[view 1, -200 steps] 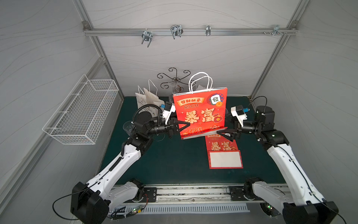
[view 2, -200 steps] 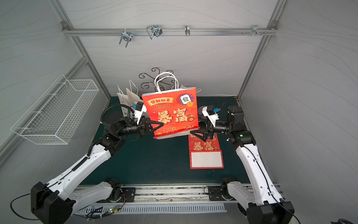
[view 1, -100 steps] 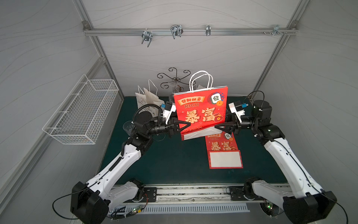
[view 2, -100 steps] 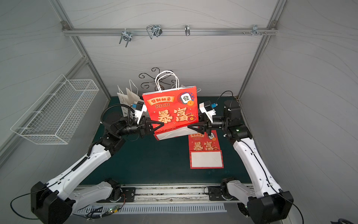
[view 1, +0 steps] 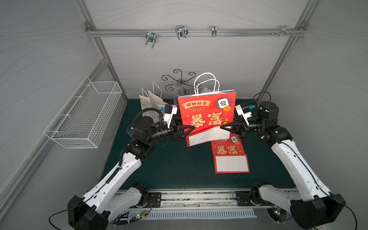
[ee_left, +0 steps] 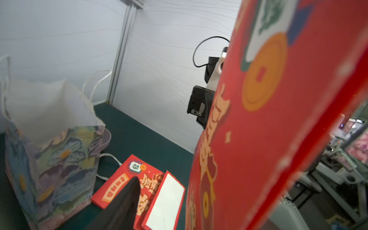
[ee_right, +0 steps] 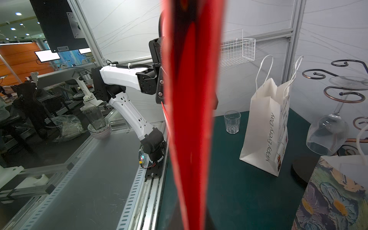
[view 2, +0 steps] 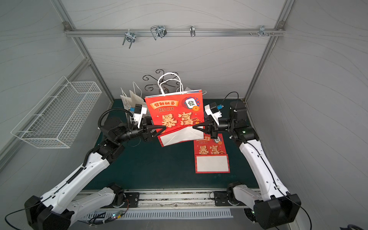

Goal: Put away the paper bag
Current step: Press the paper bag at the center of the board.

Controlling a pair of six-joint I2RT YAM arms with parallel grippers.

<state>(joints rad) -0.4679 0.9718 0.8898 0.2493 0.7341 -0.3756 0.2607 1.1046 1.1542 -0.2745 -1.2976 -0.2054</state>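
The red paper bag [view 1: 207, 115] [view 2: 175, 117] hangs upright in the air above the green mat, white handles up and its white base tipped toward the front. My right gripper [view 1: 224, 127] [view 2: 196, 127] is shut on the bag's lower right edge. In the right wrist view that red edge [ee_right: 191, 99] runs straight down into the jaws. My left gripper [view 1: 189, 133] [view 2: 161, 131] stands open around the lower left edge. In the left wrist view one dark finger [ee_left: 127, 199] is well apart from the bag's face [ee_left: 278, 119], and the other finger is hidden.
A folded red bag [view 1: 229, 155] lies flat on the mat under the right side. A white bag and a floral bag [ee_left: 49, 159] stand at the back, by a scrolled glass stand [view 1: 180, 81] and a tumbler [ee_right: 232, 121]. Wire basket [view 1: 85, 113] on the left wall; hooks [view 1: 181, 31] on the rail.
My right gripper came in from the right and closed on the bag's right edge. My left gripper then opened and let go of the left edge. The bag's base tipped forward.
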